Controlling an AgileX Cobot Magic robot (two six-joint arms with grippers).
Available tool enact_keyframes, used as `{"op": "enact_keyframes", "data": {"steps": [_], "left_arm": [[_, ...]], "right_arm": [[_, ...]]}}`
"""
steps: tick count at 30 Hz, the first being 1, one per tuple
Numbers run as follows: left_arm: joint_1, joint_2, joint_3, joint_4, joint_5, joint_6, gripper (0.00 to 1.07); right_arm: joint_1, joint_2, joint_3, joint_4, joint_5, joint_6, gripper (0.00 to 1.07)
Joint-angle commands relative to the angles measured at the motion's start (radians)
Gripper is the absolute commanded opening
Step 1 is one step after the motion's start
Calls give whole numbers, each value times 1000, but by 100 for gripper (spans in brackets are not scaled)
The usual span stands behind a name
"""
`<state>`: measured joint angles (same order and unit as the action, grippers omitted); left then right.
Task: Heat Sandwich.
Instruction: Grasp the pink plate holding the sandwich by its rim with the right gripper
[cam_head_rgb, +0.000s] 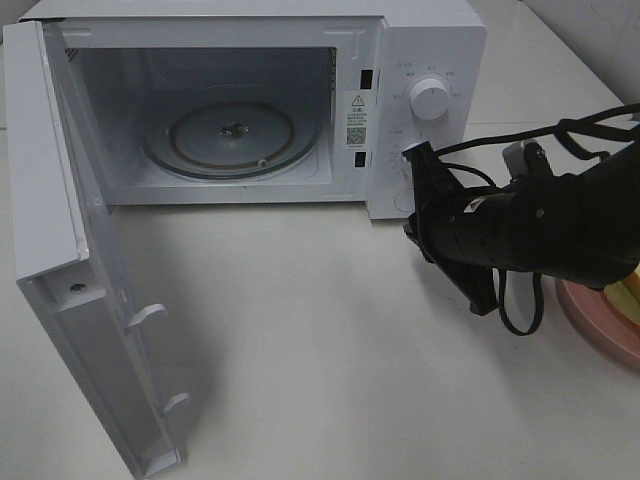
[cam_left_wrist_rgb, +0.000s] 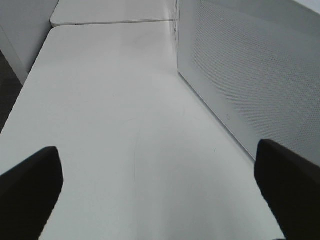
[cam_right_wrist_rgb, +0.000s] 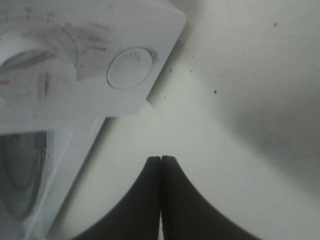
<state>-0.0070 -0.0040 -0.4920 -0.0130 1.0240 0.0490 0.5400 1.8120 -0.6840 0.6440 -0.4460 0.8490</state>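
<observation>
The sandwich shows only as a pale yellow-green sliver on the pink plate at the right edge, mostly hidden behind my right arm. The white microwave stands at the back with its door swung wide open to the left and its glass turntable bare. My right gripper is shut and empty, low over the table by the microwave's front right corner, below the round button. My left gripper is open and empty over the table beside a perforated white panel; it is out of the exterior view.
The control panel with a white knob faces my right arm. The open door juts out over the left front of the table. Cables hang from my right arm above the plate.
</observation>
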Motion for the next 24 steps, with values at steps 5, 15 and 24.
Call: {"op": "enact_keyframes", "data": {"steps": [5,15,24], "left_arm": [[-2,-28,1,0,3,-2,106],[-2,-28,1,0,3,-2,106],[-2,-28,1,0,3,-2,106]], "right_arm": [[-5,-99,3,-9,241,-329,2],[-5,-188,3,-19,536,-717,5],[-6,-290,-24,-180,853,-1051,8]]}}
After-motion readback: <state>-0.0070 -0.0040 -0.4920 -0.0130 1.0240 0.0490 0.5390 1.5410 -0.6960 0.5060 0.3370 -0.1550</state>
